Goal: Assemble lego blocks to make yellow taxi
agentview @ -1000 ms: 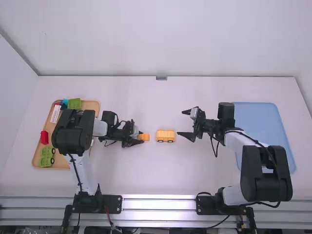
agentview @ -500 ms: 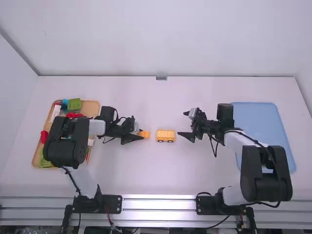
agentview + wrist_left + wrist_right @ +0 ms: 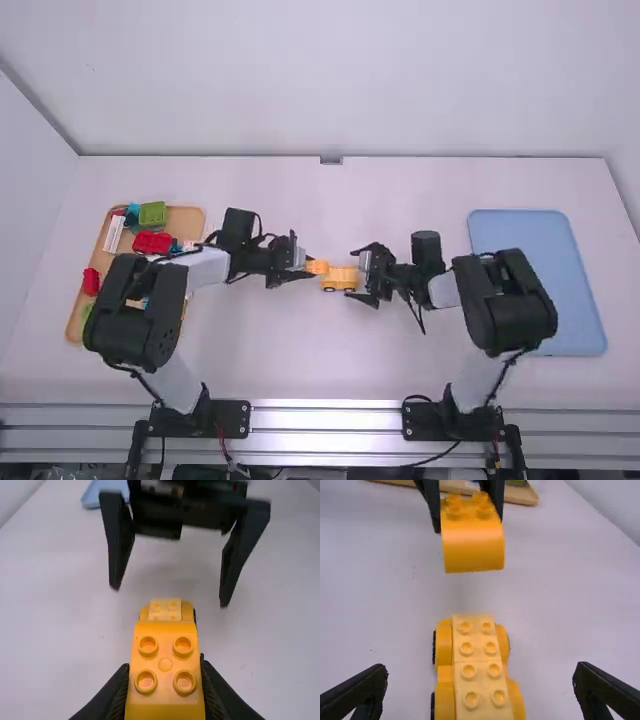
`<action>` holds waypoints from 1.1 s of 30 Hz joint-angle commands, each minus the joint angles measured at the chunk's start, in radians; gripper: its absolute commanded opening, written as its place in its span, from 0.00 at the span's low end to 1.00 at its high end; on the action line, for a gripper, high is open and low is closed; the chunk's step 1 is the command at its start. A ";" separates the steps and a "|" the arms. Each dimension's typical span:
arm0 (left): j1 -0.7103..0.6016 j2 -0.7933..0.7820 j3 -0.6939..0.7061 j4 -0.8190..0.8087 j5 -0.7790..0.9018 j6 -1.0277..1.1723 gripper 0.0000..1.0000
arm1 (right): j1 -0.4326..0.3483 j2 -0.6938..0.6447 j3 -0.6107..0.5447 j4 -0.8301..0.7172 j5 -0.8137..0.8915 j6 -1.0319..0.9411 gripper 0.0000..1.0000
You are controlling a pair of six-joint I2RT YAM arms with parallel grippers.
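Observation:
Near the table's middle, my left gripper (image 3: 304,268) is shut on an orange-yellow block (image 3: 317,267), close to the left end of the yellow car base (image 3: 341,279). In the left wrist view my left gripper (image 3: 165,680) pinches this studded block (image 3: 165,667) by its sides. My right gripper (image 3: 358,275) is open at the base's right end. In the right wrist view its fingertips (image 3: 482,677) stand wide apart either side of the wheeled base (image 3: 477,665), not touching it; the held block (image 3: 473,542) hangs above the table beyond the base.
A wooden tray (image 3: 186,219) at the left holds a red block (image 3: 152,242), a green block (image 3: 153,213) and several other pieces. At the right lies a blue tray (image 3: 545,290), partly under the right arm.
My left gripper has moved right with its block, up to the car base. The right gripper has moved left to the base's right end, still open. The base has stayed put.

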 commanded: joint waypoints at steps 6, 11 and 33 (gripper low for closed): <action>-0.048 0.069 0.007 0.125 0.019 -0.145 0.13 | 0.001 0.205 0.119 0.042 -0.151 0.047 0.99; -0.048 0.108 0.007 0.188 0.041 -0.197 0.13 | -0.020 0.270 0.172 0.040 -0.254 -0.001 1.00; -0.080 0.249 0.008 0.365 0.087 -0.264 0.09 | -0.009 0.294 0.200 -0.076 -0.133 -0.069 0.54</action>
